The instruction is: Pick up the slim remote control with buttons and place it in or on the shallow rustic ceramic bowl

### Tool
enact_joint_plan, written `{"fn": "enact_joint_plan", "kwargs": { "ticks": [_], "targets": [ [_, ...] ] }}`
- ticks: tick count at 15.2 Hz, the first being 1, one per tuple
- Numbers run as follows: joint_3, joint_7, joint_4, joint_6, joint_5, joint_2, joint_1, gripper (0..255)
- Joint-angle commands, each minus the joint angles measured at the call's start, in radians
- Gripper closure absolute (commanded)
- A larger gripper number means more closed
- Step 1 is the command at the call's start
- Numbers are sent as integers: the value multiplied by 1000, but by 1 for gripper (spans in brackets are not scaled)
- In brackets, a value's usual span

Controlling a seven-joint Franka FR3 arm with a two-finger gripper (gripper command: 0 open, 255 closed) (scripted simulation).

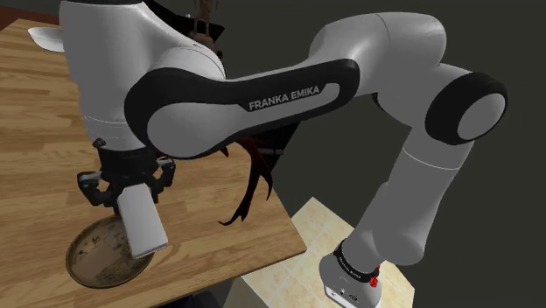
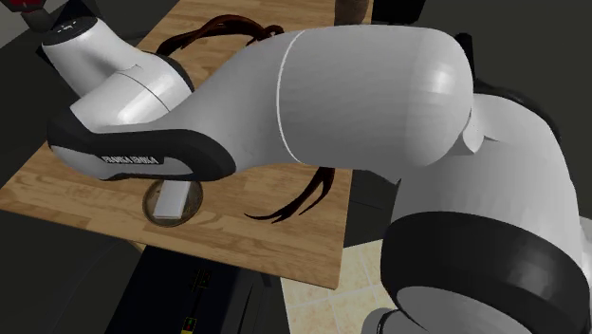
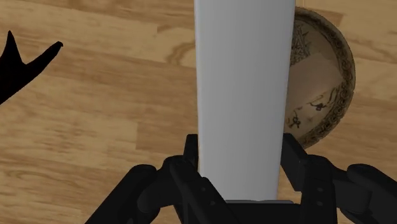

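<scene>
One slim remote (image 3: 242,95), plain pale grey

Likely a home, wood-grain table (image 1: 35,131), dark antler-like ornament (image 1: 262,179) lying on it

The table (image 1: 35,114) was grained wood, matt. The remote (image 3: 242,95) looked smooth, plain grey; the bowl (image 3: 321,76) mottled, earthy ceramic.
</scene>
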Motion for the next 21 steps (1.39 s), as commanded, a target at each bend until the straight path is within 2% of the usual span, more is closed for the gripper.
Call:
{"fn": "enact_joint_plan", "kwargs": {
  "ticks": [1, 2, 16, 21],
  "targets": [
    [8, 55, 81, -30, -39, 66, 45, 255],
    [11, 93, 150, -56, -71, 121, 84, 255],
    [-13, 123, 29, 111, -115, 177, 92, 255],
    [-13, 123, 29, 111, -115, 177, 92, 255]
  ]
}}
